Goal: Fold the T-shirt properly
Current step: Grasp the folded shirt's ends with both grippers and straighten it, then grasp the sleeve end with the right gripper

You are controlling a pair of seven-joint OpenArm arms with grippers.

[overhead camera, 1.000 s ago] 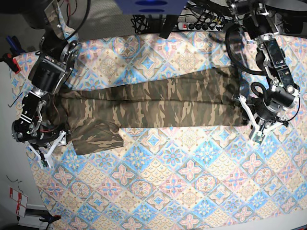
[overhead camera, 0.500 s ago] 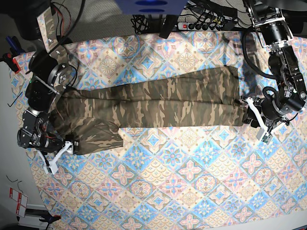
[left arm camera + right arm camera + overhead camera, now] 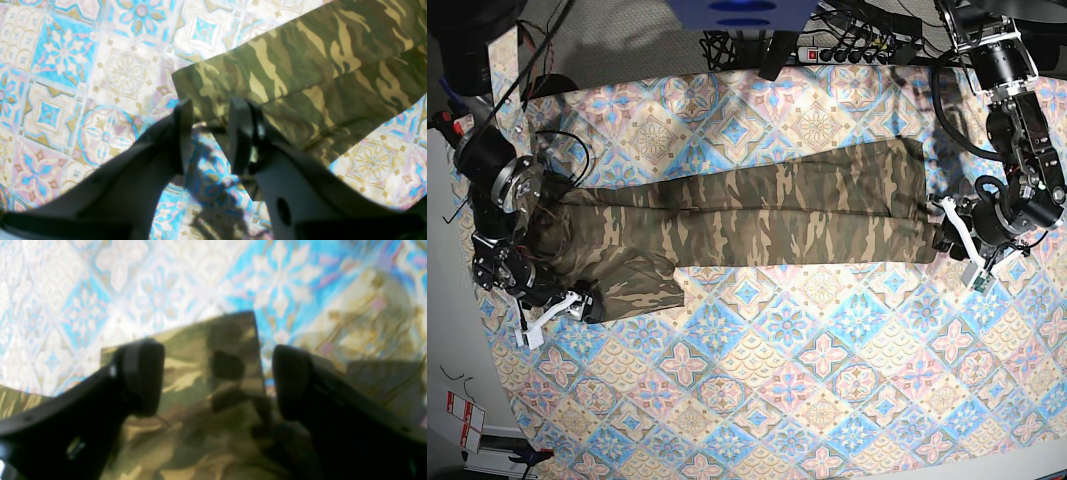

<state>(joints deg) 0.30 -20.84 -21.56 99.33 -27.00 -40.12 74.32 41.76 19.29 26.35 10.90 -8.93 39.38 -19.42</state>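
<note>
Across the patterned tablecloth (image 3: 827,350) on the counter, T-shirt (image 3: 757,215) lying folded into a long band, left pincer (image 3: 208,133) at 3 o'clock clenched on its hem corner, right pincer (image 3: 218,380) at 9 o'clock released, jaws spread above the sleeve.

Base view evenly lit, sharp. My right wrist view is blurred all over, tablecloth (image 3: 100,290) washed out toward 10 o'clock. Left wrist view is sharper, bright, my gripper's shadow falling at 6 o'clock.
</note>
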